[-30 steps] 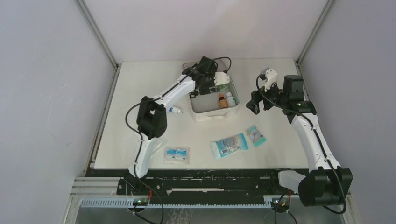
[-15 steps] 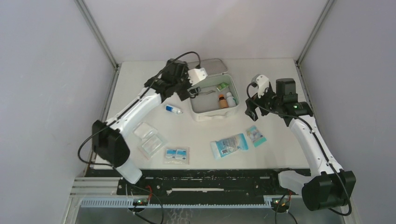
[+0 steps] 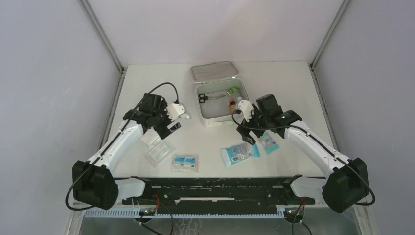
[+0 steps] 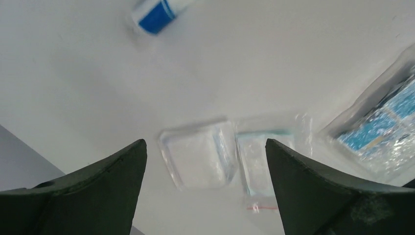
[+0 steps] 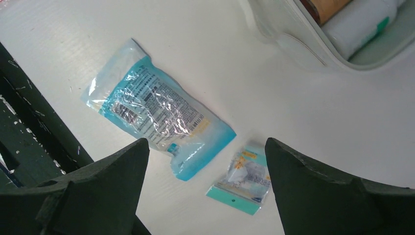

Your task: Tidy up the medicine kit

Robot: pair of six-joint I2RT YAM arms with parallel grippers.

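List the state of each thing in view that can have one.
medicine kit: open, lid folded back flat
left gripper: open, empty, over clear packets
right gripper: open, empty, near blue pouch
scissors: lying inside the kit
bottles: lying on their sides inside the kit

We see the left arm (image 3: 122, 143) and the right arm (image 3: 313, 143) built alike: slim white shells for the long links and bulky black housings at the joints, the biggest at about seven and five o'clock of the top view. A thin black cable (image 3: 159, 89) loops over the left wrist. Each wrist carries a small white block (image 3: 174, 110). A green light (image 3: 283, 116) glows on the right forearm. Up close, we find the left gripper (image 4: 204, 147) and the right gripper (image 5: 204, 147) have the same fingers (image 4: 93, 196): dark, matte and wedge-shaped.
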